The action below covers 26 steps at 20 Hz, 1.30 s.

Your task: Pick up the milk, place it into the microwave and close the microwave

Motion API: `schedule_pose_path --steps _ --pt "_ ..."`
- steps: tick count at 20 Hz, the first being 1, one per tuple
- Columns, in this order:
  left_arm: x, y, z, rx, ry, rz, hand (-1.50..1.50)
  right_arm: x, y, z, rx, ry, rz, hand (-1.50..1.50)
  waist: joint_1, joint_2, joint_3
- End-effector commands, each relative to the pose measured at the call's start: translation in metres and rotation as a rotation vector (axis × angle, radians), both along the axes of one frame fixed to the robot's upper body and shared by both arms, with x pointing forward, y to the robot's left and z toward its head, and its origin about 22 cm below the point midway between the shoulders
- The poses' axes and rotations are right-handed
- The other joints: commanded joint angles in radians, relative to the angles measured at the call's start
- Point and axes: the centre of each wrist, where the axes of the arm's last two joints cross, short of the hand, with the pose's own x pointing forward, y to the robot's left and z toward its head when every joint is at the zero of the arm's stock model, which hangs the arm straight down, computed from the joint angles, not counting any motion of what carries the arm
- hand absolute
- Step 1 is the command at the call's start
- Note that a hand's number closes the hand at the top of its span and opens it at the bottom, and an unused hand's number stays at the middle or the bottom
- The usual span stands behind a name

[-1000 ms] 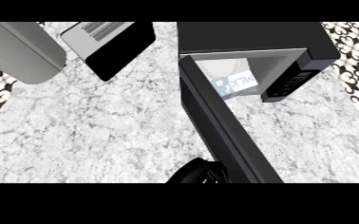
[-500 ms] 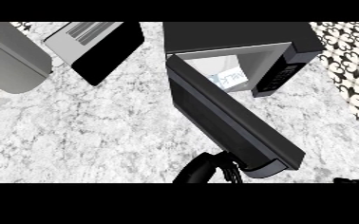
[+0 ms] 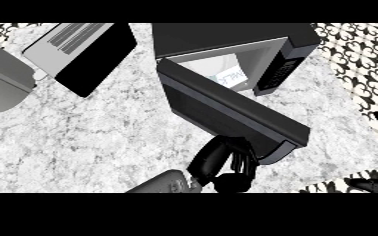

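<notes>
Head view: the milk [image 3: 227, 77] sits inside the microwave [image 3: 244, 40], whose half-shut door [image 3: 221, 110] blocks most of it. At 6 o'clock, the left hand [image 3: 225, 162] presses curled fingers [image 3: 242, 160] against the door. A toaster [image 3: 77, 55] lies at 10 o'clock on the counter [image 3: 96, 130].

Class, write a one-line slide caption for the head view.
Left hand pushes the microwave door partly closed, milk inside the microwave.
</notes>
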Motion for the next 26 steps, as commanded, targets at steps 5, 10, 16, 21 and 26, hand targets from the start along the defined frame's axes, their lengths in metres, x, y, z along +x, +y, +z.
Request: schedule_pose_path --steps 5,10,16,21,26 --pt "0.035 -0.019 0.042 -0.071 -0.122 0.052 1.50 0.021 0.005 0.027 0.003 -0.072 0.146 -1.50 -0.073 0.015 0.002" --pt "0.055 -0.025 0.061 -0.084 -0.154 0.089 1.50 0.035 0.009 0.041 0.019 -0.114 0.175 -1.50 -0.110 0.029 0.006" --pt "0.076 -0.029 0.081 -0.081 -0.172 0.138 1.50 0.049 0.015 0.058 0.036 -0.133 0.246 -1.50 -0.144 0.042 0.009" --pt "0.088 -0.030 0.089 -0.075 -0.172 0.180 1.50 0.063 0.022 0.075 0.037 -0.164 0.297 -1.50 -0.171 0.057 0.010" --pt "0.099 -0.034 0.104 -0.090 -0.181 0.200 1.50 0.073 0.032 0.087 0.047 -0.165 0.387 -1.50 -0.183 0.064 0.012"
